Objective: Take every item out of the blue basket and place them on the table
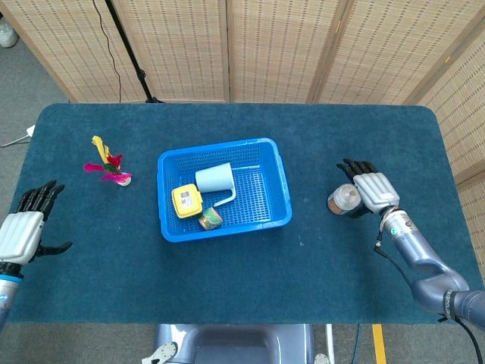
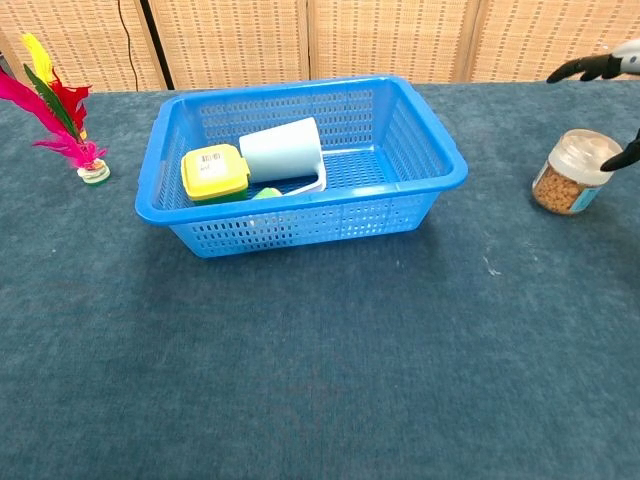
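The blue basket (image 1: 282,189) (image 2: 300,225) sits mid-table. Inside it lie a pale blue cup (image 1: 214,179) (image 2: 282,150) on its side, a yellow box (image 1: 186,201) (image 2: 214,170) and a small green and orange item (image 1: 211,219), mostly hidden behind the basket wall in the chest view. A clear jar of brown bits (image 1: 345,200) (image 2: 572,172) with a white lid stands on the table right of the basket. My right hand (image 1: 371,188) (image 2: 600,66) is just right of the jar, fingers spread, holding nothing. My left hand (image 1: 26,227) hovers open at the table's left edge.
A feather shuttlecock (image 1: 110,165) (image 2: 60,110) with pink, red and yellow feathers stands on the table left of the basket. Dark blue cloth covers the table (image 1: 242,280). Wicker screens stand behind it.
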